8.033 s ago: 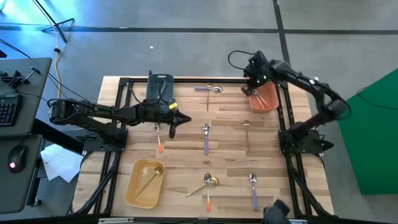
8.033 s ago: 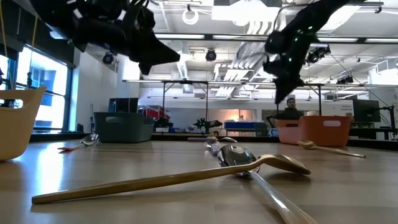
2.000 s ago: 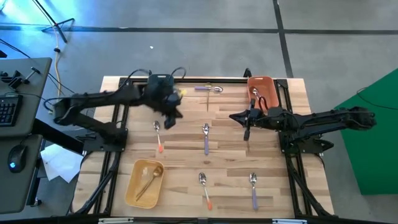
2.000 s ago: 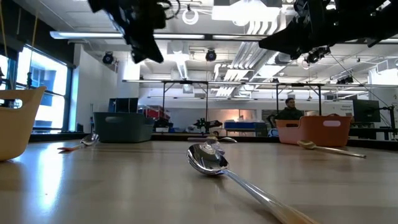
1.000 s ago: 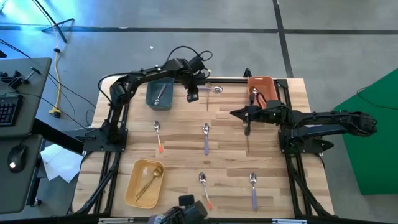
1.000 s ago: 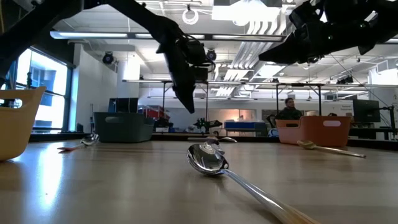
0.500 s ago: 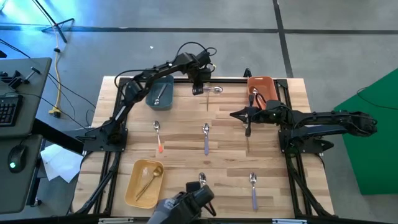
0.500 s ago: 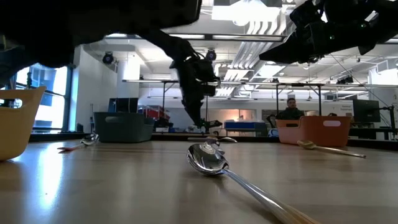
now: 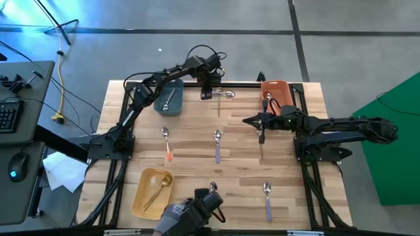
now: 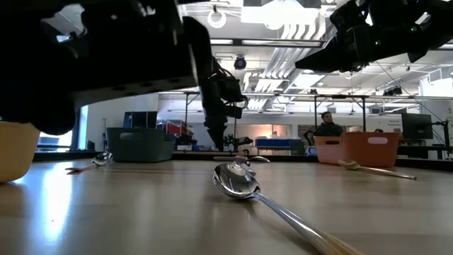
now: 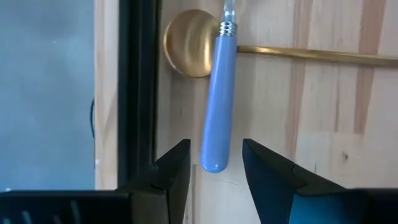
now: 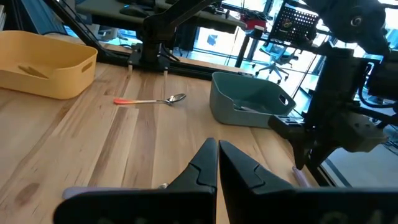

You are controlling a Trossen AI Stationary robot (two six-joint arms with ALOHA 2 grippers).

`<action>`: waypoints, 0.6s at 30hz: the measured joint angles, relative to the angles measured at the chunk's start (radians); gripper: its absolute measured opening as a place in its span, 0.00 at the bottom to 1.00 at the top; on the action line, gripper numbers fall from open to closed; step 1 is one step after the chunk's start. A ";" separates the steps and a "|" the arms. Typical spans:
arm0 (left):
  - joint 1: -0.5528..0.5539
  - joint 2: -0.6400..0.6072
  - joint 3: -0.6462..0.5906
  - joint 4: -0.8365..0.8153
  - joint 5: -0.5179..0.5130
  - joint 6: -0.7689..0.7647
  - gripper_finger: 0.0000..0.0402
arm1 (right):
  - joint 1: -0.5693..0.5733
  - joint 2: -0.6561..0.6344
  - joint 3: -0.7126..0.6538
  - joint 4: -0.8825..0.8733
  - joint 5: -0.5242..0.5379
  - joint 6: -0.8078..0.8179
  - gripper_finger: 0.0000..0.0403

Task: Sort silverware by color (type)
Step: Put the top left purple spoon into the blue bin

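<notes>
At the far edge lies a purple-handled piece (image 9: pixel 221 94), its handle (image 11: pixel 217 106) resting across the bowl of a gold spoon (image 11: pixel 186 42). My left gripper (image 9: pixel 205 94) points down over it, open, with one finger on each side of the handle's free end (image 11: pixel 216 149), touching nothing. In the low view it hangs low over the far table (image 10: pixel 218 138). My right gripper (image 9: pixel 246 120) hovers right of centre, shut and empty (image 12: pixel 217 148). Loose on the wood lie orange-handled spoons (image 9: pixel 167 143) (image 10: pixel 237 180) and purple-handled ones (image 9: pixel 217 145) (image 9: pixel 267 198).
A grey bin (image 9: pixel 168 98) with one silver piece stands at the far left, an orange bin (image 9: pixel 278 97) at the far right, and a yellow bin (image 9: pixel 152 192) with a gold piece at the near left. A dark object (image 9: pixel 190 213) sits at the near edge and blocks the low view's left (image 10: pixel 92 57).
My left gripper has gone a long way toward the far edge and down, until its fingers stand around the purple handle. A dark object has come in at the near edge and now covers the low view's left side.
</notes>
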State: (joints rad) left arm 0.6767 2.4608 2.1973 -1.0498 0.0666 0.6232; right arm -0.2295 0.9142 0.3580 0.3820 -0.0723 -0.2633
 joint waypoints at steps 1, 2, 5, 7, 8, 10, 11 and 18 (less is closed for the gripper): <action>0.002 0.000 -0.007 0.003 0.002 0.005 0.34 | 0.000 0.000 0.000 0.000 0.000 0.000 0.00; 0.003 0.001 -0.010 -0.007 0.002 0.007 0.34 | 0.000 0.000 0.000 0.000 0.000 0.000 0.00; 0.004 0.001 -0.011 -0.018 0.003 0.015 0.34 | 0.000 0.000 0.000 0.000 0.000 0.000 0.00; 0.005 0.001 -0.011 -0.018 0.006 0.022 0.34 | 0.000 0.000 0.000 0.000 0.000 0.000 0.00; 0.004 0.001 -0.011 -0.019 0.007 0.026 0.34 | 0.000 0.000 0.000 0.000 0.000 0.000 0.00; 0.004 0.005 -0.010 -0.010 0.008 0.028 0.34 | 0.000 0.000 0.000 0.000 0.000 0.000 0.00; 0.004 0.011 -0.009 0.002 0.010 0.028 0.34 | 0.000 0.000 0.000 0.000 0.000 0.000 0.00; 0.002 0.052 -0.009 0.000 -0.011 0.044 0.34 | 0.000 0.000 0.000 0.000 0.000 0.001 0.00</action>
State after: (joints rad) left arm 0.6785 2.5126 2.1883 -1.0499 0.0554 0.6674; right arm -0.2295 0.9142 0.3580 0.3818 -0.0723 -0.2626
